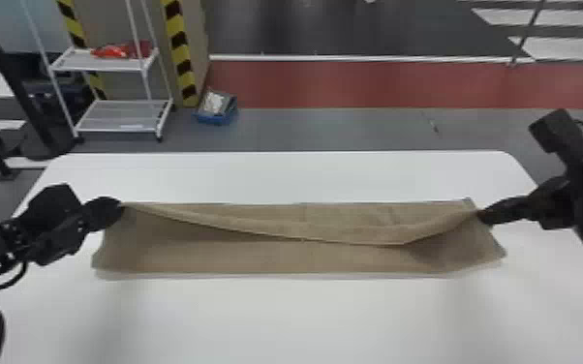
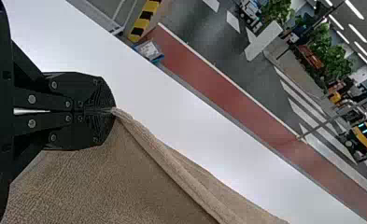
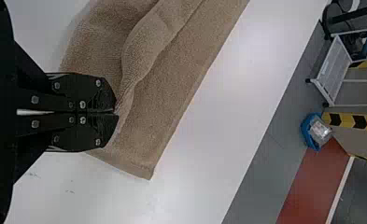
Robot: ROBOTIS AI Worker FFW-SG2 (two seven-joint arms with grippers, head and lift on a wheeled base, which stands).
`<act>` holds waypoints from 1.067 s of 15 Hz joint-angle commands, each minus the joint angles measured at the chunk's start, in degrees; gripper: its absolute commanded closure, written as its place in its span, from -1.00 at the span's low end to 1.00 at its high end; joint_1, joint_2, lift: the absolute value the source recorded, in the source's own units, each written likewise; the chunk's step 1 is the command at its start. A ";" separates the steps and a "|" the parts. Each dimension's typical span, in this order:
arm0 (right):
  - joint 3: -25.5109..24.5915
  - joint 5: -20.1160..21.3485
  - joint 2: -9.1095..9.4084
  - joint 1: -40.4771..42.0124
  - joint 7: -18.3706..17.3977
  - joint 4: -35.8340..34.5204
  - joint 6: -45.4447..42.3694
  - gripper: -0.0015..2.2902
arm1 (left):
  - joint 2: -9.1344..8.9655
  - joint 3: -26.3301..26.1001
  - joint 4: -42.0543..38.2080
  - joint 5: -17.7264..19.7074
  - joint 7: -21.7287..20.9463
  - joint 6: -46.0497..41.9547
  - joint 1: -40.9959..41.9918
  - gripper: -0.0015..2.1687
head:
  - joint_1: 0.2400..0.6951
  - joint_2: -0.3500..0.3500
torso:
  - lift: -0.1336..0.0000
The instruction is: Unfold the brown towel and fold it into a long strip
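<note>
Brown towel (image 1: 256,259) is laid across the white surface (image 1: 285,319), with its long dimension running from side to side between the two arms. A raised section of the cloth is held at both ends: the left end is clamped in the left hand (image 1: 118,207), and the right end is clamped in the right hand (image 1: 485,216). Between these two points the raised edge is left slack and is bowed toward the robot, the deepest part of the sag being located to the right of centre. The near long edge is positioned on the robot's side of the held edge, and a flat band of cloth is exposed on the near side. In the left wrist view, the fingers of the left hand (image 2: 113,111) are closed together on the cloth, and a rolled, doubled edge is led away from the tips. In the right wrist view, the right hand (image 3: 116,112) is likewise closed on a gathered ridge of cloth; a squared corner is located just beside the grip. Beyond the surface, a white rack (image 1: 123,116) is placed at the left, with a red item (image 1: 118,50) carried on its upper shelf. A blue bin (image 1: 215,117) is set on the floor to the right of the rack, near a yellow-and-black striped post (image 1: 179,48).
</note>
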 commanded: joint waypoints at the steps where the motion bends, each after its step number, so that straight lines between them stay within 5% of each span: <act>1: 0.63 2.31 1.71 -0.93 0.28 2.00 1.76 0.54 | 0.01 0.00 0.33 0.00 0.15 0.38 -0.09 0.47 | 1.00 -0.01 | -0.88; 2: 0.90 2.48 1.89 -1.46 0.28 3.23 3.87 0.43 | 0.09 0.00 0.77 0.00 0.15 0.55 -0.35 0.47 | 1.00 0.01 | -0.88; 13: 0.81 3.19 4.44 -8.93 -8.35 11.93 6.51 0.43 | 0.89 0.00 3.14 0.09 1.30 1.61 -2.11 0.47 | 1.00 0.01 | -0.88; 14: 1.07 3.36 4.97 -9.19 -9.84 12.28 6.68 0.29 | 0.80 0.00 3.14 0.09 1.47 1.43 -2.02 0.47 | 1.00 0.01 | -0.88; 16: 1.33 3.98 6.11 -9.19 -13.89 12.37 8.26 -0.92 | 0.62 0.00 3.05 1.05 3.41 0.55 -1.49 0.16 | 1.00 0.02 | -0.88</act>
